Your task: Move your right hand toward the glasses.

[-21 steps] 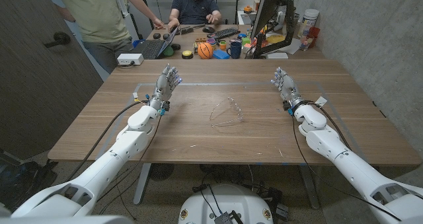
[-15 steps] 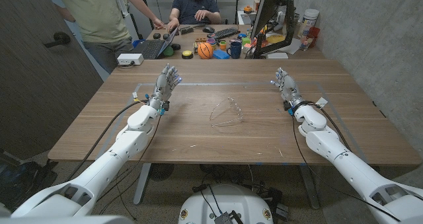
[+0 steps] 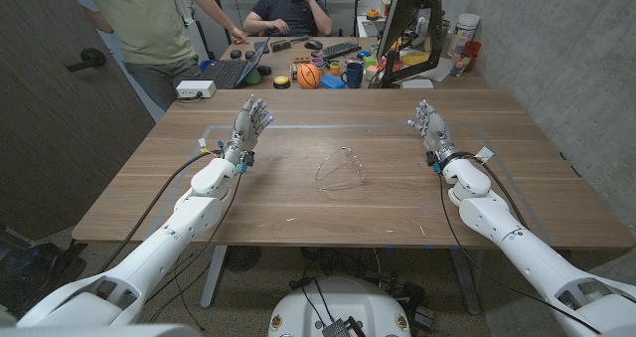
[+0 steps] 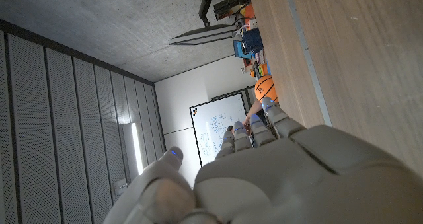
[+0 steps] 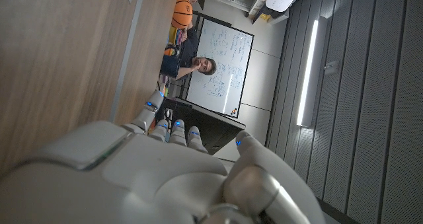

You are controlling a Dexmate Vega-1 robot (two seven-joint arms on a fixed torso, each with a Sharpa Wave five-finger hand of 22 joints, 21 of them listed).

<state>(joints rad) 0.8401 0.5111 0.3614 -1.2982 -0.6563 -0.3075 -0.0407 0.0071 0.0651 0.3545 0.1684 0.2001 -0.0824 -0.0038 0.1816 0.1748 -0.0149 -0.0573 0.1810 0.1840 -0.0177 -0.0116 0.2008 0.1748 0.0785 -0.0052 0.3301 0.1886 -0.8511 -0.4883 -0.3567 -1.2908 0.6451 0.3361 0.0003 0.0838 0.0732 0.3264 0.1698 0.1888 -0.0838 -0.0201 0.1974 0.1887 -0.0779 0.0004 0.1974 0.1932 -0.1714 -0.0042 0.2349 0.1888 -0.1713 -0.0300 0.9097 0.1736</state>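
Sweep right hand [image 3: 431, 130], fingers [image 3: 425, 116] apart and holding nothing, low across bench [image 3: 397, 198] toward glasses [image 3: 340, 169] at centre, slowing short to avoid nudging them.

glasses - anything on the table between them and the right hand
Nothing visible. In the head view only bare wood lies between the right hand and the glasses at mid-table. The hand is empty, fingers apart.
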